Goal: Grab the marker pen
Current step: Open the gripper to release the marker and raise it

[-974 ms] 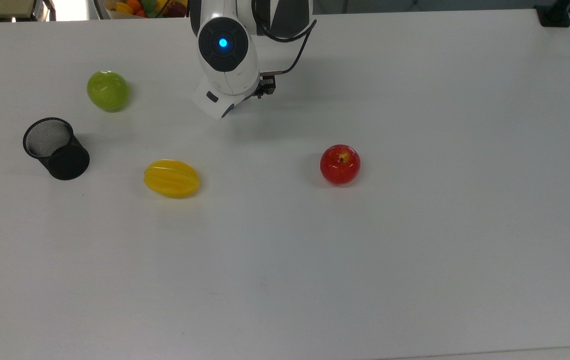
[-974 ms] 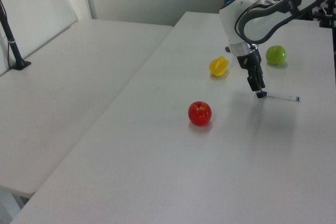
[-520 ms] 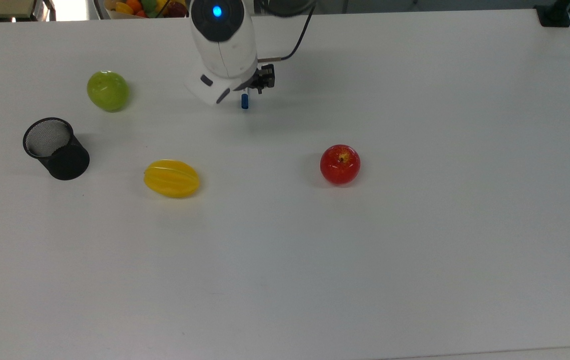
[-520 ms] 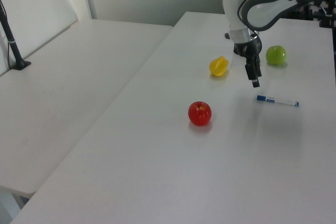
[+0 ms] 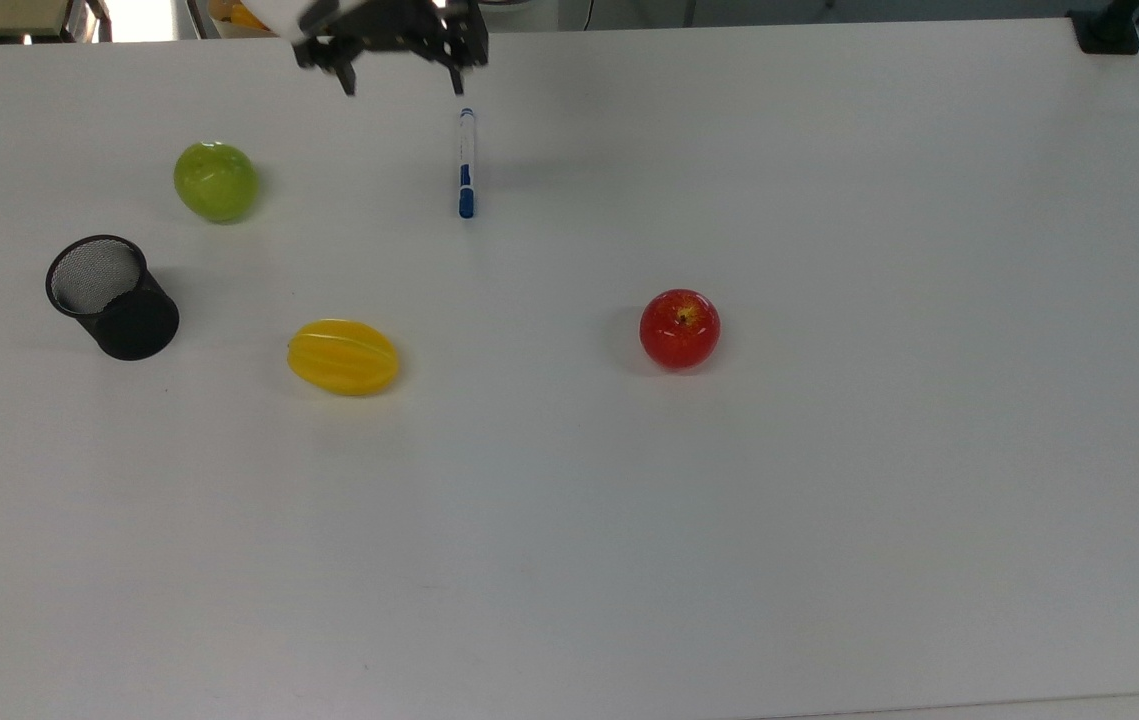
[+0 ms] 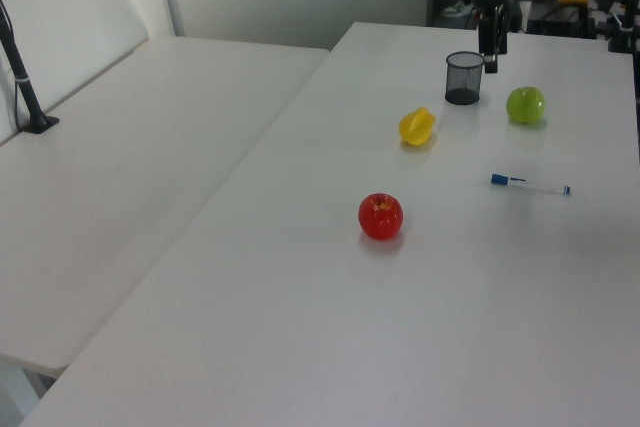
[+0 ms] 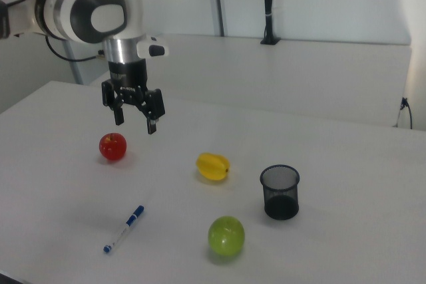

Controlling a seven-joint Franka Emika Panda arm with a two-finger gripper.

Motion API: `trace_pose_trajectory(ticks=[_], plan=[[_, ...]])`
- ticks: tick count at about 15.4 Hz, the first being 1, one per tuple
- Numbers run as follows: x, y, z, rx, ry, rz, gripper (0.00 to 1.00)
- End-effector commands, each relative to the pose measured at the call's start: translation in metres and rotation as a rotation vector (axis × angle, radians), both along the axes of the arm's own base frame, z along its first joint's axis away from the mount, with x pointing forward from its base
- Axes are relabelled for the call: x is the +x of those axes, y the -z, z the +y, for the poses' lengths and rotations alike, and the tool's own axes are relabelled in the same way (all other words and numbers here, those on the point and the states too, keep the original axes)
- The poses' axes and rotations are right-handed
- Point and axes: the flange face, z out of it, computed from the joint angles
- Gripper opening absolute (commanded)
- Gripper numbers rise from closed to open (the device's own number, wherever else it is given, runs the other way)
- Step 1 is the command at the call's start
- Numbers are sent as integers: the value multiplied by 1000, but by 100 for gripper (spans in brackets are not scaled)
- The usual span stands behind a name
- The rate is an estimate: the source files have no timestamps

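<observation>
On the white counter (image 5: pixel 829 520), the top view shows, left to right, a black mesh cup (image 5: pixel 112 296), a green apple (image 5: pixel 216 181), a yellow fruit (image 5: pixel 343 357), the marker pen (image 5: pixel 466 163) lying flat, and a red apple (image 5: pixel 679 329). The end effector (image 7: pixel 134 117) hangs wide open and empty — the right view shows it raised clear above the counter, well apart from the pen (image 7: pixel 124 229).
</observation>
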Motion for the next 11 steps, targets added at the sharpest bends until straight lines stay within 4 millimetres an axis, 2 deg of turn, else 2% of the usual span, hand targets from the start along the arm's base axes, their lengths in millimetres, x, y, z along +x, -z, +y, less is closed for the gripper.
trace_pose_trajectory(ticks=[1, 7, 11], plan=[[-21, -53, -17, -19, 49, -24, 100], [-34, -77, -34, -47, 68, -30, 100], [-37, -81, -42, -41, 90, -39, 100]])
